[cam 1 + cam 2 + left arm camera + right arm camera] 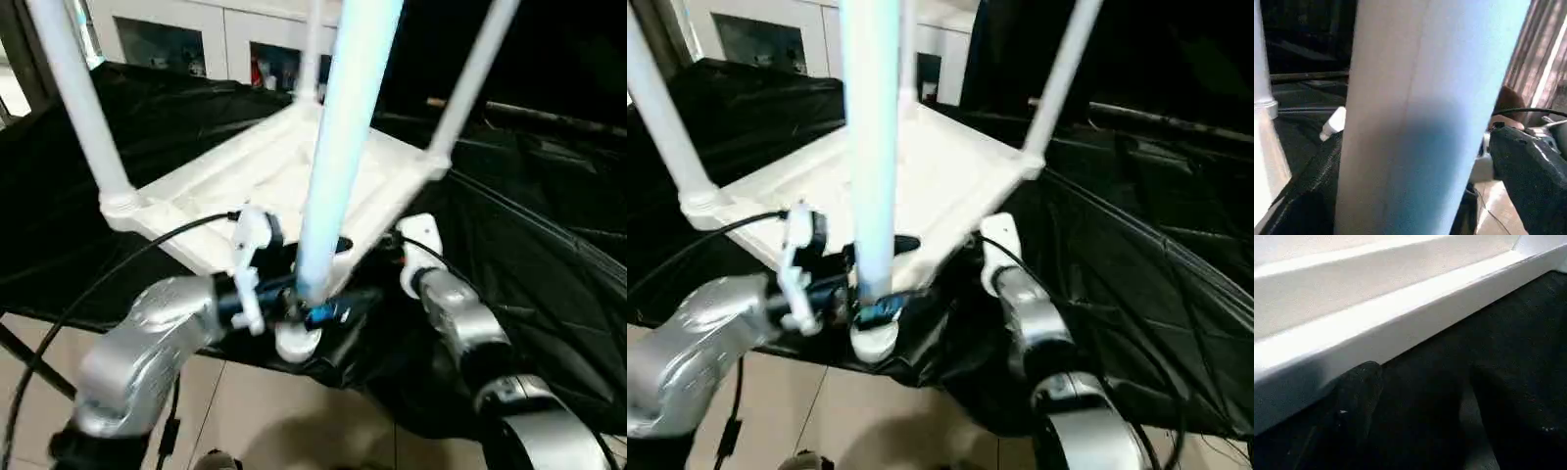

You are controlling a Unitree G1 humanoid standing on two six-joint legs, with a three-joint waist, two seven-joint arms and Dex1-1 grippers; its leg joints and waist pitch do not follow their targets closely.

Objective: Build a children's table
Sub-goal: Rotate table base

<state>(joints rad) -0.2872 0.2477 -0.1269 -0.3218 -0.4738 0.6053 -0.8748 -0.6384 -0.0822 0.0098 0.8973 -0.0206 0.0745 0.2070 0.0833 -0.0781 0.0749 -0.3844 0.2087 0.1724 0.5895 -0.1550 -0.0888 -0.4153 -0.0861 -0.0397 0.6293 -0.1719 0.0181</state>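
- The upturned tabletop (265, 176) lies ribs-up on the black-draped desk (549, 284), and its near corner seems to reach the desk's edge, above the tiled floor (294, 411); a push or pull there could slide the whole piece off or tip it
- The three standing legs, at the left corner (83, 108), the far corner (312, 49) and the right corner (470, 78), lean outward; I judge that a jolt to the tabletop could loosen any that is not fully seated
- The near leg (338, 147) rises from the near corner, close to the head camera; if it is driven in off-axis it may jam or stay shallow, and then the finished table would wobble
- The left hand (294, 305) is open wide, its fingers on either side of the near leg low down, with no clamp that I can see; if the leg is not home it could topple when left alone
- The right hand (1420, 396) is open and empty, just beside the tabletop's rim over the black cloth; closing there could snag the cloth and drag it
- The near corner socket (294, 343) sits just below the left hand, so whether the leg is seated cannot be read from here
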